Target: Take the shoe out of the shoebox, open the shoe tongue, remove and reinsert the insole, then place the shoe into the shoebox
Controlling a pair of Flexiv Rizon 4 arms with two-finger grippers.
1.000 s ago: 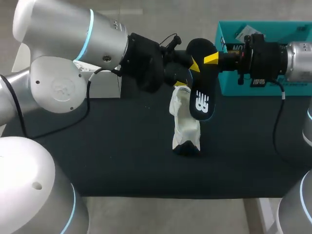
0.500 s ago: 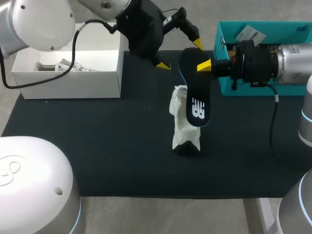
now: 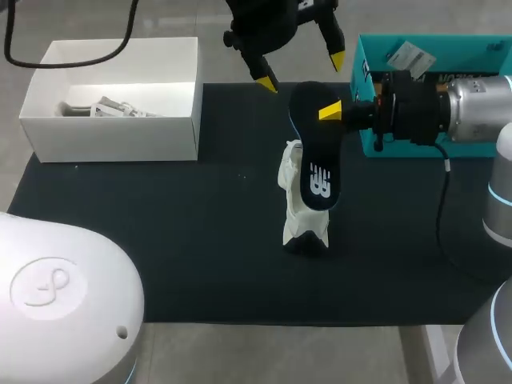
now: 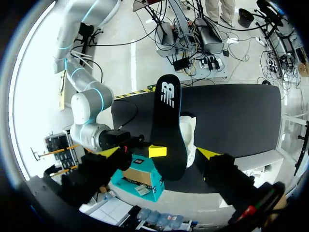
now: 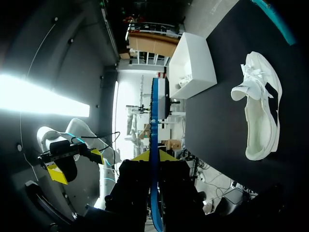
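Observation:
A dark insole (image 3: 314, 152) with a white logo hangs tilted above the white shoe (image 3: 302, 206), which lies on the black mat (image 3: 200, 240). My right gripper (image 3: 330, 110) comes in from the right and is shut on the insole's upper end. In the right wrist view the insole (image 5: 154, 125) shows edge-on between my right gripper's (image 5: 153, 157) fingers, with the shoe (image 5: 258, 116) beyond. My left gripper (image 3: 302, 72) hovers open above the insole's top, touching nothing. In the left wrist view the insole (image 4: 166, 125) lies ahead of the open left gripper (image 4: 159, 152), with the shoe (image 4: 189, 140) behind it.
A white shoebox (image 3: 112, 132) with paper inside stands at the mat's far left. A teal box (image 3: 365, 60) sits at the far right, under my right arm. The mat's front strip is bare.
My left gripper opened, let go of the insole and drew back toward the far edge. The right gripper shifted slightly left with the insole in it.

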